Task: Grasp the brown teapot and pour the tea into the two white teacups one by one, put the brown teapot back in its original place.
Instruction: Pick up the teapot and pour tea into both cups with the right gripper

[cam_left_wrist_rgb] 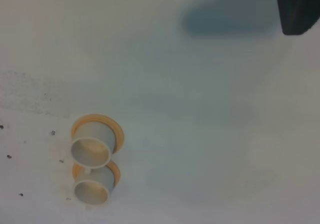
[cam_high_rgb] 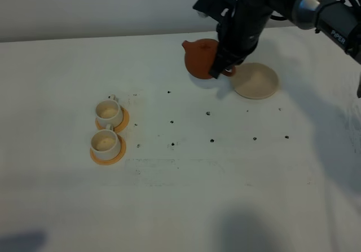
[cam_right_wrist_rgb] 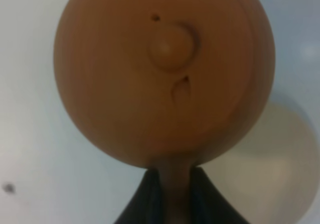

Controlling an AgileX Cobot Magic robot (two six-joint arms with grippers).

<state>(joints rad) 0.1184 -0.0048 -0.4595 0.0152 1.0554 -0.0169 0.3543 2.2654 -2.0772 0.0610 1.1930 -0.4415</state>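
Closed on its handle, the right gripper [cam_right_wrist_rgb: 172,190] is holding the brown teapot [cam_high_rgb: 200,59] just off its coaster [cam_high_rgb: 256,80], near the far edge of the tabletop [cam_high_rgb: 180,207]; both teacups [cam_high_rgb: 107,112] are waiting for tea.

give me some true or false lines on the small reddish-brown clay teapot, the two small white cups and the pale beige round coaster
1. The right gripper is shut on the loop handle of the small reddish-brown clay teapot. True.
2. The teapot stands on the pale beige round coaster. False: it is held beside the coaster, which is bare.
3. Both small white cylindrical teacups stand upright on flat orange saucers. True.
4. The teapot's knobbed lid has been taken off. False: the lid sits on the pot.
5. The teapot is right above the teacups. False: the cups are well off to the left of it in the exterior high view.
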